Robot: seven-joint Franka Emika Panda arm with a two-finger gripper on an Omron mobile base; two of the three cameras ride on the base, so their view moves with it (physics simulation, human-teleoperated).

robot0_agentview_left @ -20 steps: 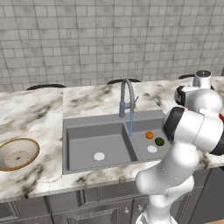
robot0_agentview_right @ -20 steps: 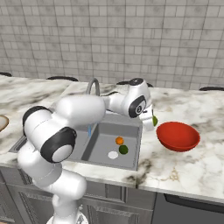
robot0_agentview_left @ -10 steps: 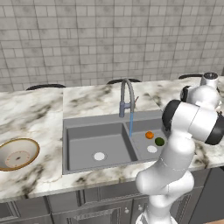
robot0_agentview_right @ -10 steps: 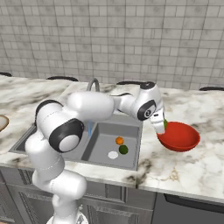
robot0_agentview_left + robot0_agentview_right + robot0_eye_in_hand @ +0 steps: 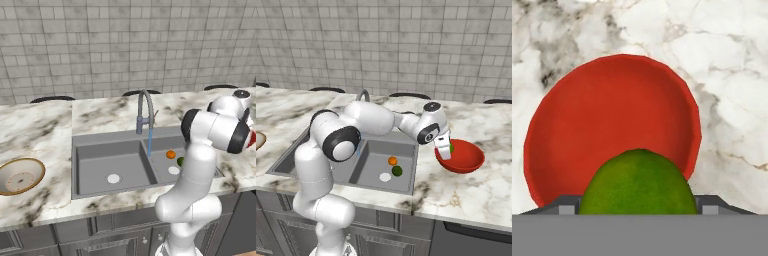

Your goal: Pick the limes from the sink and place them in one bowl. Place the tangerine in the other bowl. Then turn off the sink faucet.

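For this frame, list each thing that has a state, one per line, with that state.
gripper: jaws shut on the lighter lime, over the red bowl
lighter lime: held, not yet released
red bowl: on the counter, nothing resting in it
darker lime: in the sink's right basin
tangerine: in the same basin
faucet: running
tan bowl: empty

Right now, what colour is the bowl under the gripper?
Glossy red bowl, clearest in the hand view, with the held lime above it.
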